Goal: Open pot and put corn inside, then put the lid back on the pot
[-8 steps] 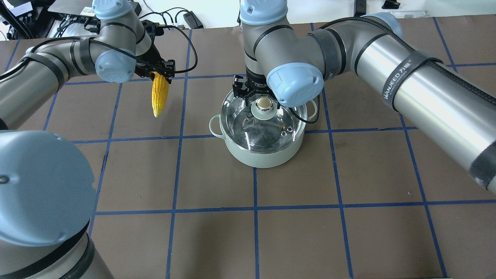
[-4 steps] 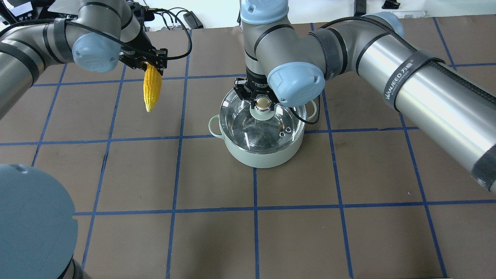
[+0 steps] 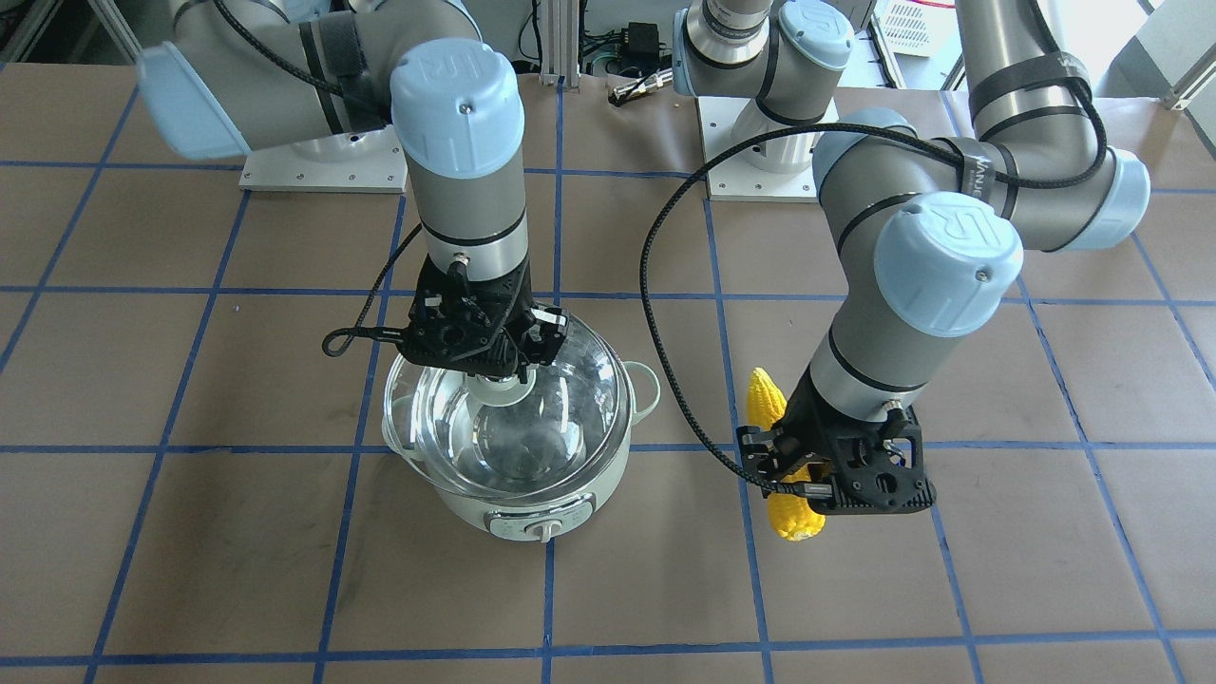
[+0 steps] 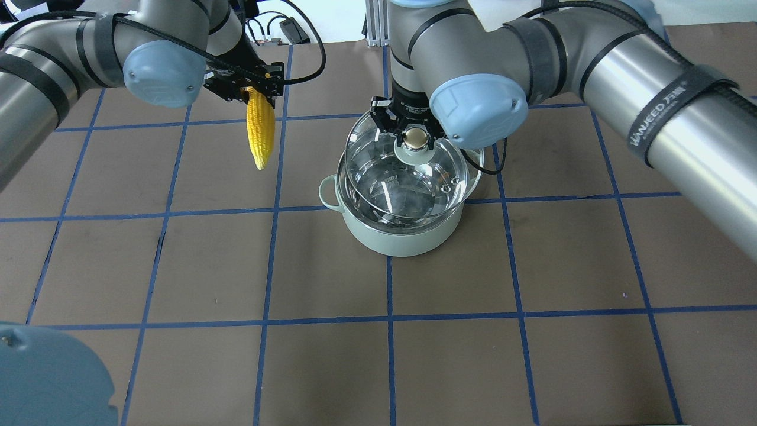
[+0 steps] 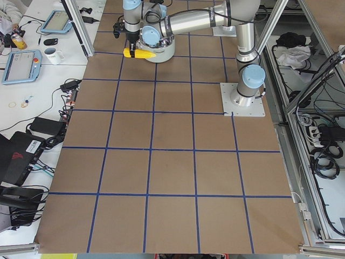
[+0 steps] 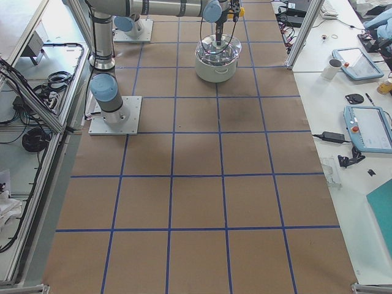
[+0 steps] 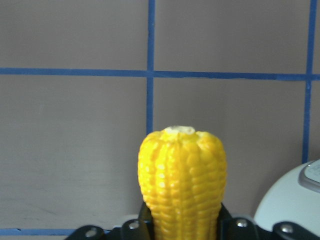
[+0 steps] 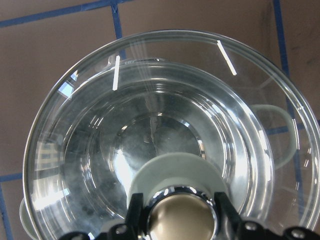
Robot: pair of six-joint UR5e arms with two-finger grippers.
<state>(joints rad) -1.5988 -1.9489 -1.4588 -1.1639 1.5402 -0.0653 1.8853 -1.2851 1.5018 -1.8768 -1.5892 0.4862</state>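
Note:
The mint-green pot [image 4: 402,234] stands at mid-table, also in the front view [image 3: 513,499]. My right gripper [image 4: 416,131] is shut on the beige-gold knob [image 8: 182,220] of the glass lid [image 4: 408,177]. It holds the lid slightly above the pot's rim and off-centre. The steel interior shows through the glass [image 8: 150,115]. My left gripper [image 4: 253,92] is shut on the thick end of the yellow corn [image 4: 261,133]. The corn hangs in the air to the pot's left, apart from it. It also shows in the left wrist view [image 7: 182,180] and the front view [image 3: 766,404].
The brown table mat [image 4: 508,355] is marked with blue tape lines. The pot's loop handle [image 4: 327,192] sticks out towards the corn's side. The left wrist cable [image 3: 665,313] loops between the two arms. Desks with tablets [image 6: 367,125] stand beyond the table's edge.
The lid has risen off the pot's rim in my right gripper. My left arm swung the corn away, then back to the right, nearer the pot.

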